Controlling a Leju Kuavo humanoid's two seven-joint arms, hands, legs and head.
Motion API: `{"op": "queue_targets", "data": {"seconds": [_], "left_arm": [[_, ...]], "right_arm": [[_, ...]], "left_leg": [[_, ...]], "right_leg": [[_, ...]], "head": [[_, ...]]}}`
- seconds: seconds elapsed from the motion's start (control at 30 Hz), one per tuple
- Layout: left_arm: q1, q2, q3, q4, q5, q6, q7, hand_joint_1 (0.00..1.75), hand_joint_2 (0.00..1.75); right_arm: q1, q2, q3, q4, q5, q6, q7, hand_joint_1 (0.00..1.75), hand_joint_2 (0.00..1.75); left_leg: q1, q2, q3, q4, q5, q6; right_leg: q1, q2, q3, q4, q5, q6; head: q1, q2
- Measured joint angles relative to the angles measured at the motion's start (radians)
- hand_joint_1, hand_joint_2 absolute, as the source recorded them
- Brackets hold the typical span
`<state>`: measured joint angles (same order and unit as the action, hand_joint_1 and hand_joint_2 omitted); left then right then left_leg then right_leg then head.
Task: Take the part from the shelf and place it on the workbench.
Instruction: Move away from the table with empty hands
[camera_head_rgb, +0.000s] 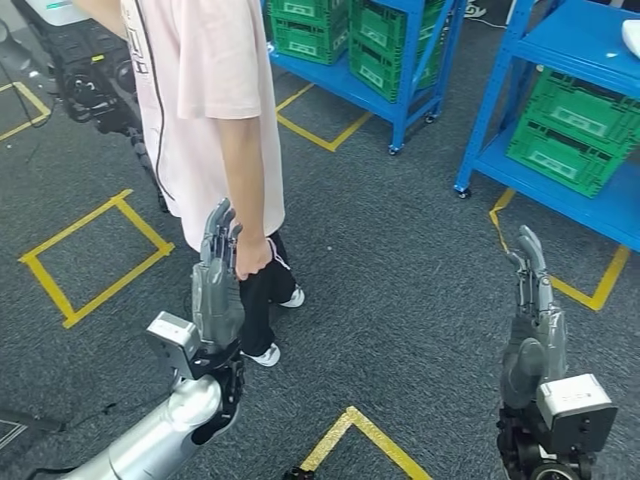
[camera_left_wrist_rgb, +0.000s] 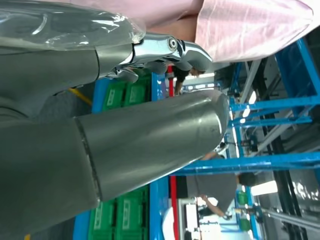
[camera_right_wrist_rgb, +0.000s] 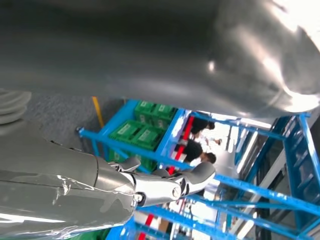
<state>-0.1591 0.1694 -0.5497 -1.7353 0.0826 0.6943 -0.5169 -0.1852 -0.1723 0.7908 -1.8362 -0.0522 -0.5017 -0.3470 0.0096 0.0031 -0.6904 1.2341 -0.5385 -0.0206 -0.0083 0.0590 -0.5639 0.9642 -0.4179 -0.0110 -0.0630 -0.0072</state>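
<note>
My left hand (camera_head_rgb: 217, 280) is raised over the grey floor with its fingers straight and apart, holding nothing; a person's hand (camera_head_rgb: 252, 257) is right beside its fingertips. My right hand (camera_head_rgb: 534, 310) stands upright at the right, fingers extended, empty. Blue shelves (camera_head_rgb: 555, 165) with green crates (camera_head_rgb: 575, 130) stand ahead at the right, and another blue shelf (camera_head_rgb: 362, 85) with green crates (camera_head_rgb: 381, 40) is further back. In the left wrist view my thumb (camera_left_wrist_rgb: 151, 135) and fingers (camera_left_wrist_rgb: 166, 50) spread in front of the shelves. The right wrist view shows my fingers (camera_right_wrist_rgb: 162, 185) extended.
A person in a pink shirt (camera_head_rgb: 204, 100) stands close in front of my left arm. Yellow floor markings (camera_head_rgb: 98, 255) outline squares on the dark carpet. Dark equipment (camera_head_rgb: 90, 80) sits at the back left. Other people (camera_right_wrist_rgb: 196, 145) stand far off among blue racks.
</note>
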Motion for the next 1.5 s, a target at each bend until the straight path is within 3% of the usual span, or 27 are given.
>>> {"op": "queue_targets", "data": {"seconds": [0.03, 0.1, 0.17, 0.23, 0.3, 0.37, 0.43, 0.47, 0.5, 0.6, 0.67, 0.77, 0.83, 0.9, 0.93, 0.97, 1.0, 1.03, 1.1, 1.13, 1.2, 1.27, 1.33, 1.4, 1.47, 1.5], "left_arm": [[0.000, 0.000, 0.000, 0.000, 0.001, 0.000, -0.001, 0.00, 0.00], [-0.001, 0.000, 0.000, 0.000, 0.002, 0.000, -0.002, 0.00, 0.00], [-0.003, 0.000, 0.000, 0.000, 0.003, 0.000, -0.005, 0.00, 0.00], [-0.004, 0.000, 0.000, 0.000, 0.005, 0.000, -0.010, 0.00, 0.00], [-0.006, -0.002, 0.000, 0.000, 0.007, 0.000, -0.013, 0.00, 0.00], [-0.006, -0.003, 0.000, 0.000, 0.008, 0.000, -0.015, 0.00, 0.00], [-0.005, -0.004, 0.000, 0.000, 0.010, 0.000, -0.016, 0.00, 0.00], [-0.004, -0.004, 0.000, 0.000, 0.011, 0.000, -0.016, 0.00, 0.00], [-0.004, -0.004, 0.000, 0.000, 0.012, 0.000, -0.016, 0.00, 0.00], [-0.004, -0.004, 0.000, 0.000, 0.015, 0.000, -0.016, 0.00, 0.00], [-0.005, -0.004, 0.000, 0.000, 0.015, 0.000, -0.016, 0.00, 0.00], [-0.006, -0.004, 0.000, 0.000, 0.016, 0.000, -0.017, 0.00, 0.00], [-0.007, -0.004, 0.000, 0.000, 0.018, -0.002, -0.017, 0.00, 0.00], [-0.006, -0.002, 0.000, 0.000, 0.022, -0.002, -0.017, 0.00, 0.00], [-0.005, -0.001, 0.000, 0.001, 0.024, -0.003, -0.016, 0.00, 0.00], [-0.004, 0.000, 0.000, 0.001, 0.026, -0.003, -0.016, 0.00, 0.00], [-0.004, 0.001, 0.000, 0.001, 0.026, -0.003, -0.016, 0.00, 0.00], [-0.004, 0.001, 0.000, 0.001, 0.026, -0.003, -0.016, 0.00, 0.00], [-0.006, 0.002, 0.000, 0.002, 0.027, -0.003, -0.015, 0.00, 0.00], [-0.007, 0.002, 0.000, 0.002, 0.026, -0.003, -0.015, 0.00, 0.00], [-0.010, 0.002, 0.000, 0.002, 0.026, -0.003, -0.015, 0.00, 0.00], [-0.013, 0.002, 0.000, 0.002, 0.025, -0.003, -0.014, 0.00, 0.00], [-0.016, 0.002, 0.000, 0.001, 0.024, -0.003, -0.011, 0.00, 0.00], [-0.016, 0.002, 0.000, 0.001, 0.023, -0.003, -0.007, 0.00, 0.00], [-0.014, 0.003, 0.000, 0.002, 0.023, -0.003, -0.002, 0.00, 0.00], [-0.015, 0.003, -0.001, 0.002, 0.023, -0.003, 0.000, 0.00, 0.00]], "right_arm": [[0.000, 0.001, 0.000, 0.001, 0.001, 0.001, 0.000, 0.00, 0.00], [0.000, 0.002, 0.000, 0.001, 0.001, 0.003, -0.001, 0.00, 0.00], [0.000, 0.003, 0.000, 0.001, 0.002, 0.005, -0.001, 0.00, 0.00], [0.002, 0.003, 0.000, 0.002, 0.003, 0.007, -0.003, 0.00, 0.00], [0.004, 0.003, -0.001, 0.002, 0.003, 0.009, -0.004, 0.00, 0.00], [0.004, 0.003, -0.001, 0.003, 0.003, 0.011, -0.006, 0.00, 0.00], [0.004, 0.003, -0.001, 0.005, 0.003, 0.012, -0.007, 0.00, 0.00], [0.005, 0.003, -0.001, 0.007, 0.003, 0.012, -0.008, 0.00, 0.00], [0.005, 0.003, -0.001, 0.009, 0.003, 0.013, -0.008, 0.00, 0.00], [0.004, 0.003, -0.001, 0.011, 0.003, 0.013, -0.010, 0.00, 0.00], [0.003, 0.003, -0.001, 0.011, 0.003, 0.013, -0.011, 0.00, 0.00], [0.004, 0.004, -0.001, 0.011, 0.003, 0.013, -0.012, 0.00, 0.00], [0.003, 0.006, -0.001, 0.011, 0.003, 0.012, -0.012, 0.00, 0.00], [0.002, 0.008, -0.001, 0.011, 0.003, 0.012, -0.011, 0.00, 0.00], [0.003, 0.009, -0.001, 0.012, 0.003, 0.011, -0.011, 0.00, 0.00], [0.003, 0.009, 0.000, 0.013, 0.003, 0.011, -0.010, 0.00, 0.00], [0.004, 0.009, 0.000, 0.013, 0.003, 0.011, -0.010, 0.00, 0.00], [0.004, 0.010, 0.000, 0.014, 0.003, 0.011, -0.010, 0.00, 0.00], [0.003, 0.010, 0.000, 0.014, 0.003, 0.011, -0.010, 0.00, 0.00], [0.003, 0.011, 0.000, 0.014, 0.003, 0.011, -0.010, 0.00, 0.00], [0.002, 0.012, 0.000, 0.014, 0.003, 0.010, -0.009, 0.00, 0.00], [0.003, 0.012, -0.001, 0.014, 0.003, 0.010, -0.009, 0.00, 0.00], [0.003, 0.011, -0.002, 0.014, 0.005, 0.006, -0.006, 0.00, 0.00], [0.002, 0.011, -0.003, 0.014, 0.011, 0.002, 0.000, 0.00, 0.00], [0.004, 0.012, -0.003, 0.015, 0.018, 0.000, 0.009, 0.00, 0.00], [0.005, 0.012, -0.003, 0.015, 0.020, -0.001, 0.012, 0.00, 0.00]], "left_leg": [[-0.002, -0.008, 0.025, -0.059, 0.038, 0.008], [-0.006, -0.048, 0.091, -0.206, 0.101, 0.024], [-0.011, -0.068, 0.124, -0.277, 0.119, 0.029], [-0.010, -0.048, 0.128, -0.287, 0.121, 0.031], [-0.005, -0.025, 0.135, -0.301, 0.127, 0.038], [-0.003, -0.002, 0.139, -0.308, 0.129, 0.043], [-0.004, 0.023, 0.140, -0.307, 0.128, 0.044], [-0.004, 0.034, 0.140, -0.307, 0.126, 0.043], [-0.003, 0.046, 0.142, -0.307, 0.124, 0.041], [-0.005, 0.075, 0.150, -0.303, 0.116, 0.029], [-0.010, 0.090, 0.152, -0.299, 0.112, 0.019], [-0.011, 0.111, 0.152, -0.292, 0.104, 0.006], [-0.006, 0.071, 0.127, -0.231, 0.063, -0.004], [-0.002, 0.020, 0.059, -0.090, -0.005, -0.010], [-0.001, 0.009, 0.023, -0.022, -0.028, -0.011], [-0.002, 0.005, 0.001, 0.016, -0.033, -0.010], [-0.002, 0.002, -0.002, 0.012, -0.017, -0.007], [-0.002, -0.002, 0.016, -0.033, 0.016, -0.002], [-0.004, -0.036, 0.085, -0.185, 0.089, 0.014], [-0.004, -0.051, 0.113, -0.245, 0.111, 0.019], [-0.008, -0.060, 0.134, -0.293, 0.121, 0.024], [-0.006, -0.040, 0.137, -0.302, 0.126, 0.028], [0.000, -0.023, 0.143, -0.314, 0.131, 0.035], [0.000, -0.009, 0.145, -0.318, 0.133, 0.039], [0.000, 0.004, 0.145, -0.317, 0.133, 0.040], [0.000, 0.009, 0.144, -0.316, 0.132, 0.039]], "right_leg": [[0.001, 0.013, 0.000, 0.000, 0.001, 0.000], [0.002, 0.038, -0.001, 0.001, 0.002, 0.002], [0.001, 0.058, -0.006, 0.001, 0.004, 0.009], [-0.001, 0.073, -0.013, -0.002, 0.006, 0.019], [0.003, 0.040, -0.030, 0.027, -0.015, 0.028], [0.006, -0.021, -0.079, 0.137, -0.077, 0.035], [0.001, -0.046, -0.138, 0.270, -0.131, 0.042], [-0.002, -0.050, -0.149, 0.296, -0.133, 0.045], [-0.005, -0.054, -0.139, 0.280, -0.116, 0.048], [-0.006, -0.097, -0.030, 0.073, -0.025, 0.048], [0.000, -0.121, 0.009, -0.001, -0.010, 0.038], [0.003, -0.093, 0.008, -0.007, -0.007, 0.019], [0.000, -0.072, 0.009, -0.011, -0.001, 0.007], [-0.002, -0.050, 0.006, -0.012, 0.003, 0.000], [-0.001, -0.038, 0.005, -0.012, 0.004, -0.002], [0.000, -0.025, 0.004, -0.012, 0.005, -0.003], [0.001, -0.012, 0.004, -0.012, 0.006, -0.004], [0.002, 0.002, 0.004, -0.012, 0.007, -0.004], [0.003, 0.027, 0.004, -0.012, 0.008, -0.002], [0.003, 0.038, 0.002, -0.011, 0.009, 0.001], [0.000, 0.057, -0.003, -0.012, 0.012, 0.010], [-0.001, 0.062, -0.009, -0.012, 0.013, 0.021], [0.003, 0.016, -0.031, 0.031, -0.019, 0.030], [0.002, -0.038, -0.085, 0.158, -0.089, 0.037], [-0.005, -0.050, -0.135, 0.280, -0.134, 0.046], [-0.008, -0.051, -0.137, 0.291, -0.130, 0.050]], "head": [[-0.001, 0.000], [-0.001, 0.000], [-0.002, 0.000], [-0.003, 0.000], [0.002, 0.000], [0.012, 0.000], [0.018, 0.000], [0.018, 0.000], [0.018, 0.000], [0.020, 0.000], [0.019, 0.000], [0.013, 0.000], [0.009, 0.000], [0.001, 0.000], [-0.002, 0.000], [-0.004, 0.000], [-0.005, 0.000], [-0.006, 0.000], [-0.008, 0.000], [-0.008, 0.000], [-0.006, 0.000], [-0.007, 0.000], [0.000, 0.000], [0.011, 0.000], [0.015, 0.000], [0.015, 0.000]]}}
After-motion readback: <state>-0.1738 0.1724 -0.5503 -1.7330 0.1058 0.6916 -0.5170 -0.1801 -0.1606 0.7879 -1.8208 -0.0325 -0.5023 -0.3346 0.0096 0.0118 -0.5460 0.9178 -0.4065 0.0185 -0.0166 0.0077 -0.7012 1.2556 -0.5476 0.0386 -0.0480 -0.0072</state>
